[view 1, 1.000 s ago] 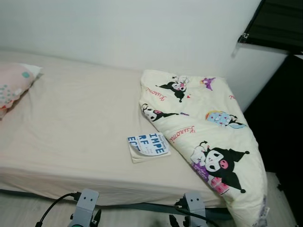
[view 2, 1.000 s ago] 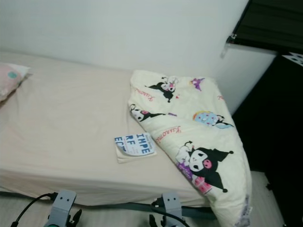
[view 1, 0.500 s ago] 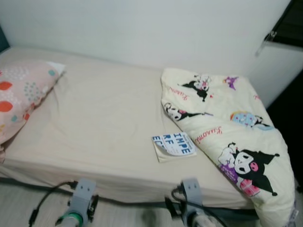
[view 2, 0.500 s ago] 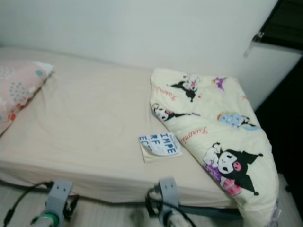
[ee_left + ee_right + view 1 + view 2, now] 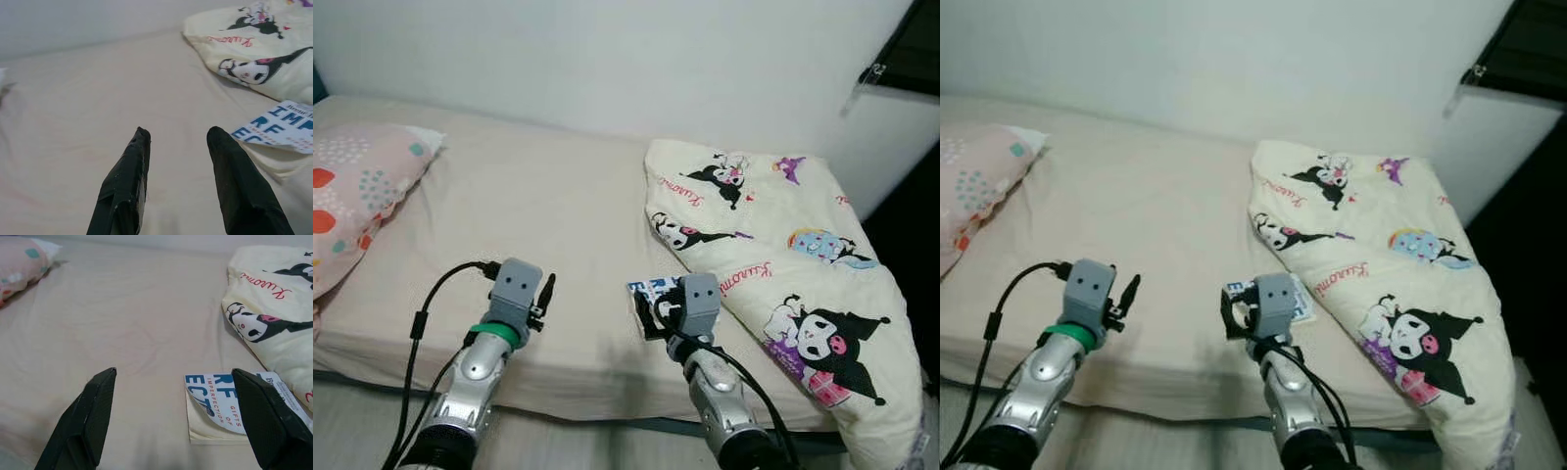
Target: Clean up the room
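We saw a bed (image 5: 538, 215) with a cream sheet running along a white wall (image 5: 607, 59). A pink patterned pillow (image 5: 357, 191) lay at the bed's 9 o'clock end, and a cream comforter (image 5: 783, 264) printed with black cartoon characters was bunched at the 3 o'clock end, draping over the bed's near edge. A book (image 5: 230, 399) with blue lettering on a white cover lay flat on the sheet near the front edge, its far side just beside the comforter's fold; its cover curled up at one corner.

Our left end effector (image 5: 178, 139) was raised over the sheet at about 7 o'clock from the bed's middle, its two black fingers (image 5: 127, 181) spread apart and holding nothing, the book off toward 3 o'clock of it. Our right end effector (image 5: 171, 382) hung above the front edge of the bed with its fingers (image 5: 90, 411) spread wide, empty, the book lying just beyond it, close to the right-hand finger.
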You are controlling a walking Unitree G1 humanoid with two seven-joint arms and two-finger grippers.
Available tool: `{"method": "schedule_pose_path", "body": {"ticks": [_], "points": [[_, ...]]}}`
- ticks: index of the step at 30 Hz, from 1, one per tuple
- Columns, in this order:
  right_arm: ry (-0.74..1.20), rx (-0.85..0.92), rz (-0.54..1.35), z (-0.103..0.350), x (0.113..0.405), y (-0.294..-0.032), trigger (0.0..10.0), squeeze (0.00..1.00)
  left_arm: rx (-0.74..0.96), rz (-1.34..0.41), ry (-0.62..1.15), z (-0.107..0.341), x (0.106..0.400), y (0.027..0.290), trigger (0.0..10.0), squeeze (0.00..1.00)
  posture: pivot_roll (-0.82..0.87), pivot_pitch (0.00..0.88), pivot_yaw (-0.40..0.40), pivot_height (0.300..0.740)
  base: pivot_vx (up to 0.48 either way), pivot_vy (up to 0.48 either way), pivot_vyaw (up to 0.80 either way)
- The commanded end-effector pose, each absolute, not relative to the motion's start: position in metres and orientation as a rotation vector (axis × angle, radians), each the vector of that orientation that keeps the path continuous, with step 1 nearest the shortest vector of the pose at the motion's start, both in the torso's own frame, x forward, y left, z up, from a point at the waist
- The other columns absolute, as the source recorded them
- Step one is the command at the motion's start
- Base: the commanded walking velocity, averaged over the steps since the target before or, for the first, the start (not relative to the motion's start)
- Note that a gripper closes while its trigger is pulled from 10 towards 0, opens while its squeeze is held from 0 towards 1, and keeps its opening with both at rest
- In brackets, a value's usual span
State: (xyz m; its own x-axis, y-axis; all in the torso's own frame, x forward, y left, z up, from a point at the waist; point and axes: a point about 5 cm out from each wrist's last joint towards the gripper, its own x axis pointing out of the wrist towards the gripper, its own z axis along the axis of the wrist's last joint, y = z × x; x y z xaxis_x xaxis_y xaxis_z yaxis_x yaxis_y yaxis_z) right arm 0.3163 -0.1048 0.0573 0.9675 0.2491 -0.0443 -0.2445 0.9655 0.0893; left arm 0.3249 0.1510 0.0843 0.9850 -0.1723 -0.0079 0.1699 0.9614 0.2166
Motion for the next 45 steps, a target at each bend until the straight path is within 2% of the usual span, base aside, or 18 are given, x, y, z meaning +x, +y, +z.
{"method": "schedule_pose_path", "body": {"ticks": [1,4,16,26,36,45], "points": [[0.091,0.079,0.246,0.047,0.308,-0.108,10.0,0.0,0.202,-0.179,0.034,0.076,0.318,0.148,10.0,0.0,0.03,0.029,-0.021,0.74,0.0,-0.439,0.0],[0.102,0.074,0.241,0.044,0.306,-0.111,10.0,0.0,0.199,-0.179,0.035,0.076,0.317,0.149,10.0,0.0,0.03,0.029,-0.022,0.74,0.0,-0.439,0.0],[0.124,0.058,0.239,0.04,0.303,-0.117,10.0,0.0,0.176,-0.16,0.047,0.079,0.315,0.16,10.0,0.0,0.03,0.032,-0.027,0.74,0.0,0.0,0.0],[0.127,0.041,0.274,0.038,0.298,-0.115,10.0,0.0,0.247,-0.114,0.116,0.059,0.293,0.183,10.0,0.0,0.03,0.033,-0.036,0.74,0.0,0.0,0.0],[0.135,0.065,0.247,0.04,0.303,-0.119,10.0,0.0,0.205,-0.136,0.119,0.053,0.282,0.166,10.0,0.0,0.04,0.03,-0.051,0.74,0.0,0.0,0.0],[0.134,0.061,0.252,0.04,0.302,-0.116,10.0,0.0,0.214,-0.137,0.124,0.052,0.283,0.166,10.0,0.0,0.04,0.028,-0.051,0.695,0.0,0.0,0.0]]}}
